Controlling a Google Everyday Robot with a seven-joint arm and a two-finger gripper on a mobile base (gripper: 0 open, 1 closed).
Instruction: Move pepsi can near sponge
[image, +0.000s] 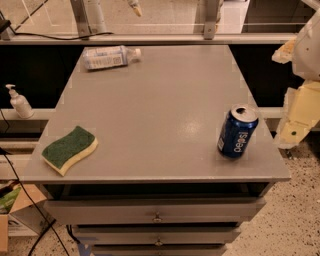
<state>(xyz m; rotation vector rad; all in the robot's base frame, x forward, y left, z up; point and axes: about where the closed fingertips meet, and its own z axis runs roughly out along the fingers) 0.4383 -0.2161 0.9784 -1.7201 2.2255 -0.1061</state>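
The grey tabletop (160, 110) fills the middle of the view, resting on a stack of drawers (155, 210) with small metal pulls. The arm (310, 45) comes in at the right border, only partly in view: a white rounded section sits high up, and pale cream parts below it reach down past the tabletop's right edge. The lowest cream part is one finger of the hand. It hangs just outside that right edge, level with the tabletop's front half and not over it. The hand stands fully open. It touches none of the things on the tabletop.

A clear bottle (107, 57) with a pale label lies on its side far from the hand, at the far left corner, with its cap pointing right. The sponge (69, 149) lies flat, green face up over yellow foam. It is well to the hand's left, near the front left corner, with the tabletop's full width between them. The can (237, 132) is nearest the hand. It stands upright to the hand's left near the front right corner, silver top up and white lettering down its side, with a clear gap between it and the hand. It is well apart from the sponge. A small white pump bottle (20, 102) stands on a ledge beyond the tabletop's left edge, farthest from the hand.
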